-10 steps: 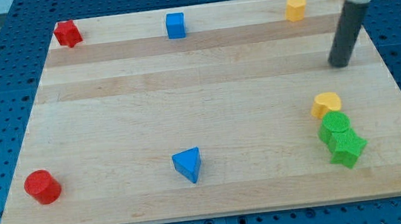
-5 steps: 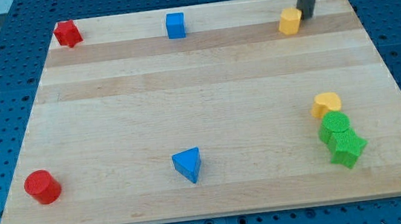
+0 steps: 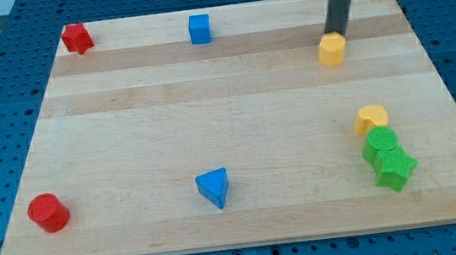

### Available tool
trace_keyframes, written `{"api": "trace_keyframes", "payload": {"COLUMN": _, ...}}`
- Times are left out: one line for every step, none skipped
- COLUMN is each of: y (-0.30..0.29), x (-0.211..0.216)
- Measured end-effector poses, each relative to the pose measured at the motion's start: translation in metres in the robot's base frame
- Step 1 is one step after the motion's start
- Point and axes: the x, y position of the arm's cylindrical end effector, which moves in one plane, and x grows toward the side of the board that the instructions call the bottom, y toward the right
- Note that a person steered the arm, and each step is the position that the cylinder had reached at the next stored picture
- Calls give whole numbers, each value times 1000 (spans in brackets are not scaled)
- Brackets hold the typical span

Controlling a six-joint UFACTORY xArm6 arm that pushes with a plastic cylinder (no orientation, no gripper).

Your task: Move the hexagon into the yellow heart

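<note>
The yellow hexagon (image 3: pixel 332 49) lies on the wooden board (image 3: pixel 209 104) at the view's upper right. My tip (image 3: pixel 336 33) touches its top edge, just above it in the view. The yellow heart (image 3: pixel 371 117) lies lower down at the view's right, well below the hexagon. It touches a green round block (image 3: pixel 381 142) just under it.
A green star-like block (image 3: pixel 395 168) sits against the green round block at the view's lower right. A red block (image 3: pixel 76 37) is at the top left, a blue cube (image 3: pixel 199 29) at top middle, a red cylinder (image 3: pixel 48 213) at bottom left, a blue triangle (image 3: pixel 214 187) at bottom middle.
My tip swung from the board's right side to behind the yellow hexagon. It has pushed the hexagon down the view, toward the yellow heart. The other blocks have not moved.
</note>
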Motion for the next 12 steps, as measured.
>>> {"api": "trace_keyframes", "payload": {"y": 8, "x": 47}}
{"api": "trace_keyframes", "payload": {"y": 8, "x": 36}}
{"api": "trace_keyframes", "payload": {"y": 8, "x": 8}}
{"api": "trace_keyframes", "payload": {"y": -7, "x": 10}}
{"api": "trace_keyframes", "payload": {"y": -5, "x": 48}}
{"api": "trace_keyframes", "payload": {"y": 12, "x": 73}}
{"api": "trace_keyframes", "payload": {"y": 5, "x": 59}}
{"api": "trace_keyframes", "payload": {"y": -34, "x": 33}}
{"api": "trace_keyframes", "payload": {"y": -73, "x": 39}}
{"api": "trace_keyframes", "payload": {"y": -67, "x": 59}}
{"api": "trace_keyframes", "payload": {"y": -35, "x": 64}}
{"api": "trace_keyframes", "payload": {"y": -5, "x": 79}}
